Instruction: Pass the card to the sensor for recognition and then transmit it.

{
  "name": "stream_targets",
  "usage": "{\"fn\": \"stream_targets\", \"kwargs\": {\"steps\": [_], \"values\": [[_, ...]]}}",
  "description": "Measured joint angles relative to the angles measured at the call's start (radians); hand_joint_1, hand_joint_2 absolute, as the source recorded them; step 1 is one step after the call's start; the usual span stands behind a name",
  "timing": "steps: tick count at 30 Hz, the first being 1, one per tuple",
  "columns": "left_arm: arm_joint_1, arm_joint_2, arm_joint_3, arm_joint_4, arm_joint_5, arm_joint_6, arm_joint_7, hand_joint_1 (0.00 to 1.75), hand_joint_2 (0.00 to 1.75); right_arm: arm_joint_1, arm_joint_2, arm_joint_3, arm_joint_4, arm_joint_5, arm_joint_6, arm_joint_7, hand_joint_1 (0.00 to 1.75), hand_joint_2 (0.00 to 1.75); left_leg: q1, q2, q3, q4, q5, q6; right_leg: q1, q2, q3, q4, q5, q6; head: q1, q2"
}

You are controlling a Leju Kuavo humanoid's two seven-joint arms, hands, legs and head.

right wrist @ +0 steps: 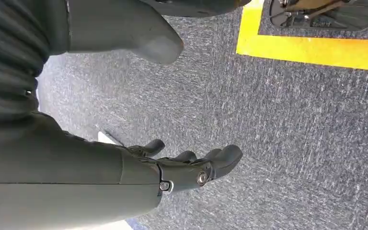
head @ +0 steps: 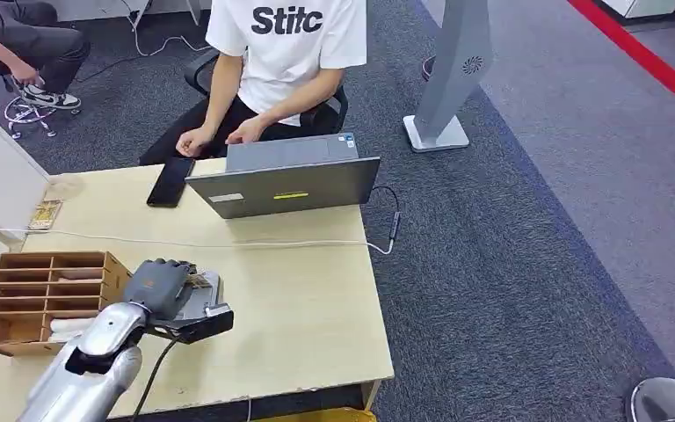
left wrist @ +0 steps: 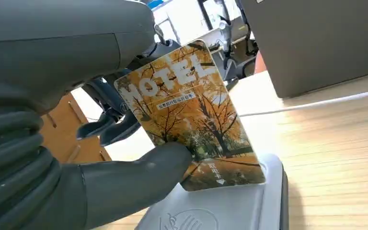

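My left hand (head: 163, 286) holds an orange hotel key card (left wrist: 191, 115) printed with autumn trees, pinched between the thumb (left wrist: 139, 175) and the darker fingers (left wrist: 108, 120). The card's lower edge rests on or just above the grey card sensor (left wrist: 230, 206), which lies flat on the wooden table (head: 308, 299). In the head view the sensor (head: 206, 299) sits under the hand, mostly hidden by it. My right hand (right wrist: 182, 163) hangs over grey carpet, fingers slightly apart and holding nothing.
A wooden slotted organizer (head: 48, 294) stands left of the hand. A grey laptop (head: 286, 180), a black phone (head: 170, 181) and a white cable (head: 228, 243) lie farther back. A person in a white T-shirt (head: 286, 44) sits behind the laptop.
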Motion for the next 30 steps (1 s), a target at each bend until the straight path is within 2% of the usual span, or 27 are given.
{"fn": "stream_targets", "kwargs": {"steps": [11, 22, 30], "values": [[-0.004, -0.01, 0.0, 0.015, -0.008, 0.055, 0.015, 1.75, 1.75, 0.001, 0.0, 0.0, 0.0, -0.006, 0.0, 0.0, 0.0, 1.75, 0.0, 0.0, 0.001, 0.0, 0.001, 0.0, 0.0, 0.0, 0.0, 0.0, 0.001, 0.0, 0.0, 0.0], [-0.033, -0.013, 0.01, -0.113, -0.024, 0.077, 0.017, 1.75, 1.75, 0.001, 0.0, 0.0, 0.002, -0.014, -0.003, -0.003, 0.0, 1.75, 0.0, 0.0, 0.0, 0.0, 0.001, 0.0, 0.0, 0.0, 0.0, 0.0, 0.001, 0.0, 0.0, 0.0], [-0.047, -0.021, 0.015, -0.156, -0.044, 0.086, 0.024, 1.75, 1.75, 0.001, 0.0, -0.001, 0.003, -0.023, -0.004, -0.011, 0.0, 1.75, 0.0, 0.0, 0.0, 0.0, 0.001, 0.0, 0.0, 0.0, -0.001, 0.0, 0.001, 0.0, 0.0, 0.0]]}}
